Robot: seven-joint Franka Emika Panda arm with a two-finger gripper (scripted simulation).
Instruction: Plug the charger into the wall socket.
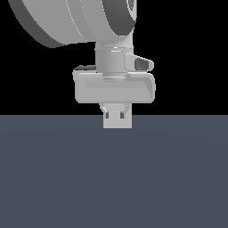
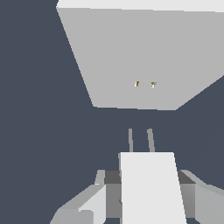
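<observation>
Scene: simulator render, dark blue-grey floor (image 1: 114, 178) fills lower half of the exterior view; black backdrop above.
Arm: grey Panda arm (image 1: 75, 20) enters from upper left of the exterior view, wrist pointing down, centre frame.
Gripper (image 1: 117, 116): hangs just above the floor line, centre of the exterior view. Fingers (image 2: 94, 201) closed in on the charger from both sides, gripping it.
Charger (image 2: 151, 188): small white block, lower centre of the wrist view, held between the fingers. Two thin grey prongs (image 2: 150, 140) stick out of its far end.
Wall socket (image 2: 131, 57): pale grey flat plate, upper half of the wrist view, face turned toward the charger. Two tiny slots (image 2: 137, 84) w/ yellowish glint on its face, right of centre.
Gap: prongs point toward the socket but stop short; dark floor shows between prong tips and plate edge. Not plugged in.
Exterior view: socket seen as a pale block at the finger tips; charger hard to make out against it.
</observation>
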